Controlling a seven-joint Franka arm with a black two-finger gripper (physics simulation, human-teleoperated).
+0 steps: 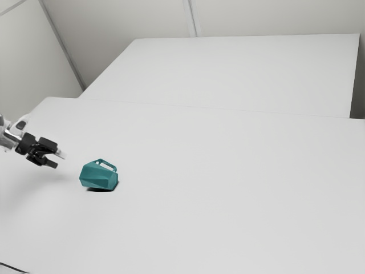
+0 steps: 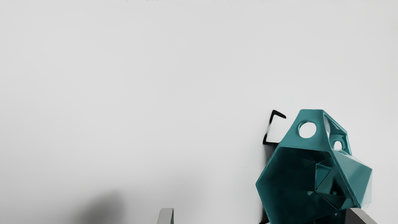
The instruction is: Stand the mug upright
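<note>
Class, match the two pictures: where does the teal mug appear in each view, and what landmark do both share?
Exterior view: the mug lies on the table, left of the picture's centre and just beyond the gripper.
Wrist view: the mug shows its open mouth, one fingertip overlapping its edge, the other well apart from it.
Shared landmark: the gripper's two open fingers.

The mug (image 1: 98, 176) is teal all over, darker inside. The desk (image 1: 228, 182) is plain pale grey. The pincer (image 1: 57, 160) is black with light grey tips.
</note>
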